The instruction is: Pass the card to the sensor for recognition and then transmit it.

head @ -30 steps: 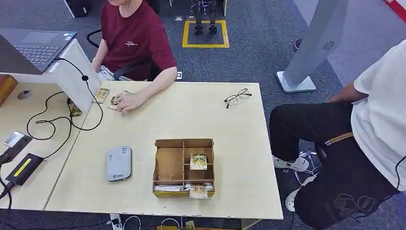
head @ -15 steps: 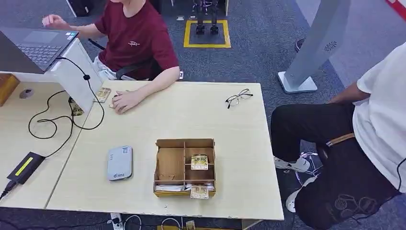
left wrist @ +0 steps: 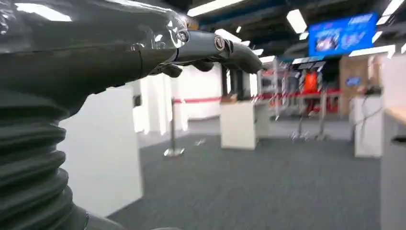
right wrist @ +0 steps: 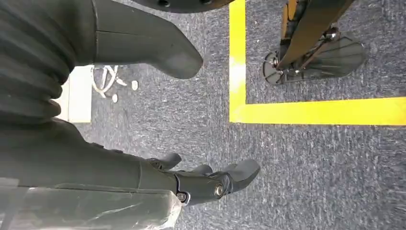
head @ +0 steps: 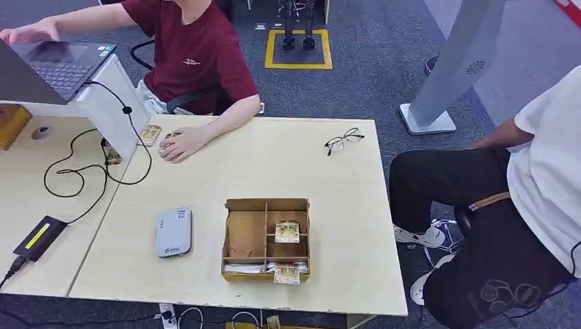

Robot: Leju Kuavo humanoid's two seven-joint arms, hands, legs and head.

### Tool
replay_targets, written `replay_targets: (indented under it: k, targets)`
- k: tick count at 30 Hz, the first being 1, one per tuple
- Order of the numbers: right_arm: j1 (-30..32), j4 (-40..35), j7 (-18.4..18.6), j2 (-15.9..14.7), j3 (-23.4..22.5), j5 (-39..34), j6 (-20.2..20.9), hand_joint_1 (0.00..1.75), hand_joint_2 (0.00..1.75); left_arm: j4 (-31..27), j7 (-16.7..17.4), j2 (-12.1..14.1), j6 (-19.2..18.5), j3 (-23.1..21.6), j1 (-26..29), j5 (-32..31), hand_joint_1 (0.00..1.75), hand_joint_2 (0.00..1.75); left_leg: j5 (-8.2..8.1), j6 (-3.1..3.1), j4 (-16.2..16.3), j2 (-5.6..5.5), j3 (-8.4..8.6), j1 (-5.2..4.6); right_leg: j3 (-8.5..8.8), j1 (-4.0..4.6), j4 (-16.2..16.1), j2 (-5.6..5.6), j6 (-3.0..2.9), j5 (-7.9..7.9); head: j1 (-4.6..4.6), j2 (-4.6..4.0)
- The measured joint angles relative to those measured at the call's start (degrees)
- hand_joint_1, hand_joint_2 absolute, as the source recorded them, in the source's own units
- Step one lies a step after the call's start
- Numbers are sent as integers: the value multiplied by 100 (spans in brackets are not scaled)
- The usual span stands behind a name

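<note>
A: What differs from the earlier frames?
B: The person in red's arm [head: 41, 29] now reaches across the laptop [head: 48, 68]; the robot's left wrist camera at the left edge is gone

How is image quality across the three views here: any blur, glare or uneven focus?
Head view: even light, sharp; the glasses and the cards in the box read clearly. Left wrist view: the background hall is blurred, ceiling lights and a blue screen glare, with highlights on the left hand. Right wrist view: carpet and yellow tape are crisp, and the right hand is dark.
</note>
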Motion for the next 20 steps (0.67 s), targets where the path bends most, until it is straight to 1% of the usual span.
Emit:
replay_targets:
  k: [2,4,6,8,11,15,16,17,18,20]
  targets:
    - [2,0,22,15,-24,57,4,0,175,118,-55,-376,-39,174,-87,191,0,175,0,1,0,-2,0,-1,3,-2,-1,-1,1,1,7,0]
    - [2,0,59,20,-26,76,9,0,175,460,-149,-776,-22,359,-190,407,0,175,-1,2,1,-7,1,-7,4,-7,-1,-5,3,2,0,0]
    - [2,-4,59,22,-24,72,7,0,175,779,-236,-1071,11,479,-258,510,0,175,-1,3,2,-7,0,-7,4,-7,-2,-5,4,2,-2,0]
    - [3,-7,52,22,-26,70,9,0,175,1030,-293,-1313,16,553,-320,516,0,175,-1,3,3,-8,1,-6,3,-7,-2,-5,5,3,4,0]
    - [26,-42,15,22,-2,-44,94,0,175,1299,-317,-1503,-30,501,-361,698,0,175,-1,3,3,-6,9,-5,3,-6,-2,1,5,3,-4,0]
    - [73,-107,59,11,83,-262,210,0,175,1495,-289,-1660,-261,193,-354,1173,0,175,-1,3,3,-5,8,-3,4,-4,-1,1,5,3,-9,0]
    - [85,-122,59,4,118,-315,236,0,0,1526,-284,-1682,-326,66,-344,1288,0,175,-1,3,3,-5,7,-3,4,-4,-1,1,5,3,-7,0]
    - [96,-140,74,0,151,-361,260,0,0,1548,-282,-1706,-394,-26,-334,1395,0,175,-1,3,3,-5,7,-3,4,-4,-1,1,5,3,-6,0]
    - [107,-157,79,-2,179,-413,284,0,0,1565,-280,-1722,-459,-149,-325,1513,0,0,-1,3,3,-5,7,-3,4,-4,-1,2,5,3,-9,0]
    - [133,-197,120,-11,249,-518,343,0,0,1593,-219,-1750,-601,-407,-299,1758,0,0,-1,3,3,-5,7,-3,4,-4,-1,2,5,3,-9,0]
